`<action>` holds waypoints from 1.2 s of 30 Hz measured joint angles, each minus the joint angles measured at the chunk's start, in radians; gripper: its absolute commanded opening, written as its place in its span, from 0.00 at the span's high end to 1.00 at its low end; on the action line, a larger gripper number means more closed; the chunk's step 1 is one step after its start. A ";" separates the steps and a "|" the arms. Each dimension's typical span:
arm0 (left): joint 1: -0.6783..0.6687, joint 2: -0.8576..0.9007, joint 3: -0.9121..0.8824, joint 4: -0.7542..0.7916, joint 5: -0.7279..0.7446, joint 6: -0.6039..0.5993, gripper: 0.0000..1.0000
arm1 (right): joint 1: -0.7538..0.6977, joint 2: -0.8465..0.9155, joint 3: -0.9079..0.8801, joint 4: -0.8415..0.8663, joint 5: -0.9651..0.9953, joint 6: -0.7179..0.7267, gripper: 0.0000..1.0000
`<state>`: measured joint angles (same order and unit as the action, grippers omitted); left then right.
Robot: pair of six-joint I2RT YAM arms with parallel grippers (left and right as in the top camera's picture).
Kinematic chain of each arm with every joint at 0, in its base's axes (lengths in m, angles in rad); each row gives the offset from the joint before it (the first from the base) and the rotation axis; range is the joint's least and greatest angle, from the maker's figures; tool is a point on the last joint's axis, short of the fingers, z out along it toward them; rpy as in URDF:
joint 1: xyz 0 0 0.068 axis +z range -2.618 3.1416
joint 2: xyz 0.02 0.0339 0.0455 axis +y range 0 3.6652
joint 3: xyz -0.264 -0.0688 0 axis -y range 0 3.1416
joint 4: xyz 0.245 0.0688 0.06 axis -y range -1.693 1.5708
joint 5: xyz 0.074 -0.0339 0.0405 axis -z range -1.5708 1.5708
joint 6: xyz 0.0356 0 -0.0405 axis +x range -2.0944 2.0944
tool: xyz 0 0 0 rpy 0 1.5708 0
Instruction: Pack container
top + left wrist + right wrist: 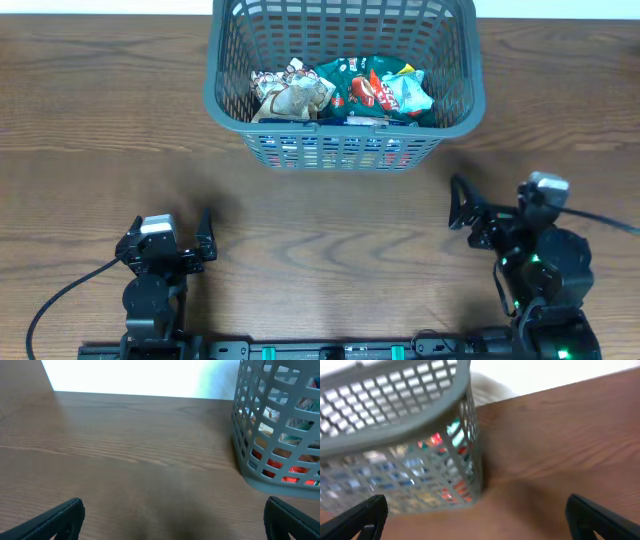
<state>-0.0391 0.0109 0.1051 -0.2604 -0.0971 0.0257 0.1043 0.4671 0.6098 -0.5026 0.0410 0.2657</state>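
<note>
I have the container at the far middle of the table, upright, its slotted grey front wall facing the two arms. Inside it, on the base, lies a heap of packets: a green one towards the right and a beige one towards the left, touching each other. Red and blue packaging shows through the lattice low on the front wall.

My left gripper sits at the near left of the table with its jaws spread wide and nothing between them, only bare wood. From its wrist camera the container stands ahead and off to the right, with only its left corner in frame, well apart from the fingertips.

My right gripper sits at the near right, jaws also wide apart and empty. Its wrist picture is blurred, but I can make out the container ahead and to the left, its right corner and flared rim filling the upper left of the frame. In the overhead view this claw is nearer the container than the left one, just short of the front right corner and not touching it.

Neither claw reaches over the rim.
</note>
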 measured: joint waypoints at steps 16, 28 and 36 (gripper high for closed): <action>0.000 0.000 0.000 0.000 0.000 0.000 0.01 | 0.000 -0.172 -0.172 0.039 -0.008 -0.221 0.01; 0.000 0.000 0.000 0.000 0.000 0.000 0.01 | 0.000 -0.307 -0.332 0.066 -0.008 -0.190 0.01; 0.000 0.000 0.000 0.000 0.000 0.000 0.01 | -0.004 -0.376 -0.385 0.067 -0.008 -0.186 0.01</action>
<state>-0.0391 0.0109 0.1051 -0.2604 -0.0967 0.0257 0.1001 0.0914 0.2245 -0.4358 0.0330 0.0799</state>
